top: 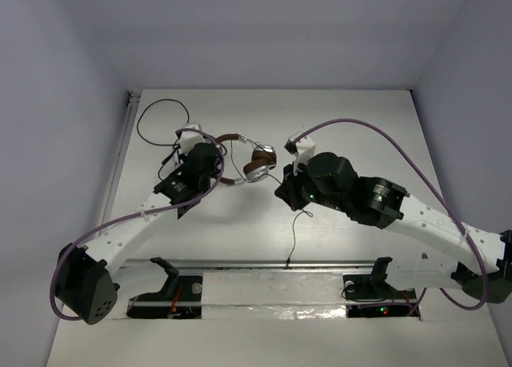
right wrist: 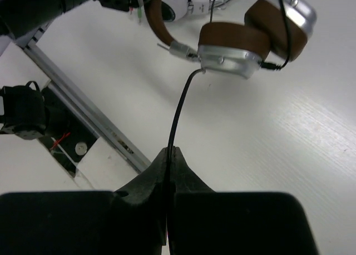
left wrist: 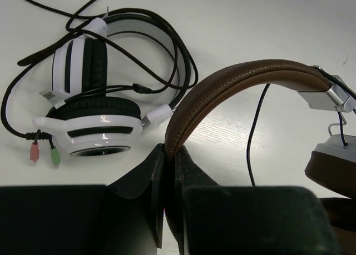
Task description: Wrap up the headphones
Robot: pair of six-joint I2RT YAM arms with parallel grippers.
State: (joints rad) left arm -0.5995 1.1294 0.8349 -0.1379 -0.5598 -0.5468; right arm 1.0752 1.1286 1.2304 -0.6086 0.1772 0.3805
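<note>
Evidently the wrapping is only at its start: the over-ear headphones with brown leather-like headband and silver metal cups (top: 253, 156) sit near the middle of the white table (top: 352, 119), between the two arms, and some cable already passes around them. The left gripper (left wrist: 169, 155) is clamped onto the middle of the brown headband, its jaws pressed against both faces of the leather. This anchors the set beside a separate white-and-black headset (left wrist: 94, 116) that lies in its own tangle of black wire. The right gripper (right wrist: 169, 155) is pinched shut on the long thin dark cable (right wrist: 178, 113), which runs up fairly straight from the fingers to the nearer silver cup. In the overhead view the rest of that cable trails loose from the right gripper toward the near edge of the table. Whether the cups rest on the table or hang just above it cannot be told. I judge this to be the hold-and-tension step. The next move calls for the right arm to carry the pinched cable around the headband or the paired cups while the left keeps its hold steady. It needs enough slack that the cable does not tug at the cup, and a path clear of the white headset's wires.
</note>
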